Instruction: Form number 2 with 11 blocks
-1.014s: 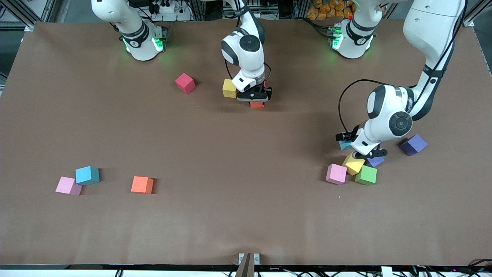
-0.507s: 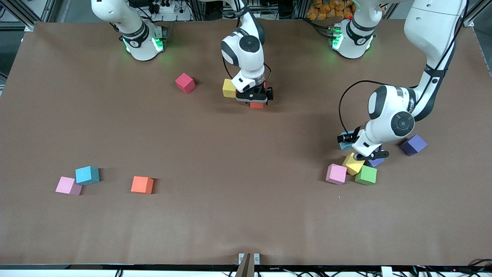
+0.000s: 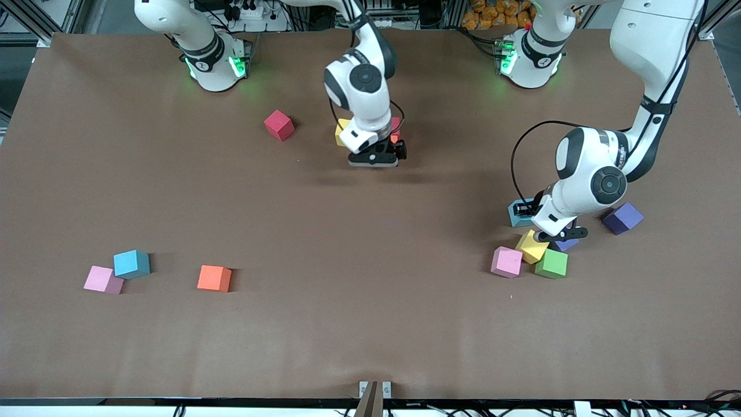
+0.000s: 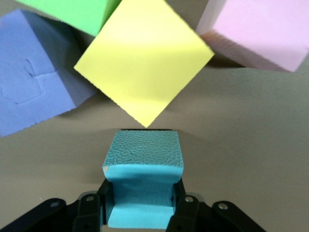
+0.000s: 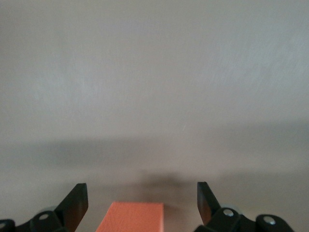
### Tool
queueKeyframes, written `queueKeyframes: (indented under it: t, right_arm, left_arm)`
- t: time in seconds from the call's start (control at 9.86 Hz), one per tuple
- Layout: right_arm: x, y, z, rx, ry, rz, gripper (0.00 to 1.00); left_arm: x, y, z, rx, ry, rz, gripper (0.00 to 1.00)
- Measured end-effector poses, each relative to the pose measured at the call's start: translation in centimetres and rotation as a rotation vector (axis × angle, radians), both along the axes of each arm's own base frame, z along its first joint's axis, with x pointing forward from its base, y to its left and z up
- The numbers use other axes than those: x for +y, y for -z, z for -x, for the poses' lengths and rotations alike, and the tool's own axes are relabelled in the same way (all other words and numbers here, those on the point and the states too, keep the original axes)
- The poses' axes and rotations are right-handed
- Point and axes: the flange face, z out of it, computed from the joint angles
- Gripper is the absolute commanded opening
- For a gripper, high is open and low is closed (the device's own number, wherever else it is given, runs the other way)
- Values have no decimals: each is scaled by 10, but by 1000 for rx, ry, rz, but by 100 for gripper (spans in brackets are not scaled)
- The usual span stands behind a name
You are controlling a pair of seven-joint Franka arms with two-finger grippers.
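Left wrist view showed the left tool (image 4: 142,212) pinched tight on a light blue block (image 4: 143,166), its foam sides visibly dented by the fingers. That block sat at the edge of a crowded cluster toward the left arm's end of the bench (image 3: 370,324): a yellow block (image 4: 143,58) stood corner-on just beside it, with a green block (image 4: 72,12), a pink block (image 4: 263,31) and a purple cube (image 4: 29,92) close around.

To do this step well, I judged the lift should go straight up (any sideways drag would likely nudge the yellow corner and scatter the cluster). The squeeze looked firm, so slipping seemed a small risk, but the block ought to be set down square, since foam springs back on release.

Right wrist view showed the right tool (image 5: 142,203) with its fingers spread wide and nothing held, over an orange block (image 5: 130,216) resting on the bench near the middle. Beside it in the front view lay another yellow block (image 3: 341,132), the beginning of the number 2, which was barely started. A red block (image 3: 279,125), another orange block (image 3: 214,278), another light blue block (image 3: 131,263) and another pink block (image 3: 102,280) lay loose elsewhere.
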Motion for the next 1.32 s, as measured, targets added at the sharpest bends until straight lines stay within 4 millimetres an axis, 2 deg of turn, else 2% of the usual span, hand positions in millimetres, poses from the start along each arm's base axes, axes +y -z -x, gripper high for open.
queueKeyframes:
  t: [0.1, 0.2, 0.3, 0.51, 0.71, 0.91, 1.12, 1.32]
  right_arm:
    - [-26, -13, -30, 8, -64, -1, 100]
    - [-56, -26, -62, 16, -127, -4, 100]
    - [-89, -39, -91, 20, -197, -8, 100]
    - [-146, -60, -134, 12, -361, -2, 100]
    - [-192, -68, -165, -19, -539, 11, 100]
    - [-241, -68, -190, -48, -726, 28, 100]
    - [-286, -67, -209, -70, -894, 44, 100]
    - [-321, -64, -222, -89, -1047, 62, 100]
  left_arm:
    - [-10, -11, -3, 2, 18, 0, 0]
    - [-27, -27, -8, 3, 46, 0, 0]
    - [-52, -43, -12, -4, 64, -2, 0]
    - [-107, -65, -9, -35, 87, -1, 0]
    - [-174, -80, 9, -60, 70, -5, 0]
    - [-239, -89, 35, -75, 36, -10, 0]
    - [-280, -88, 55, -73, 31, -7, 0]
    - [-305, -75, 71, -54, 69, -11, 0]
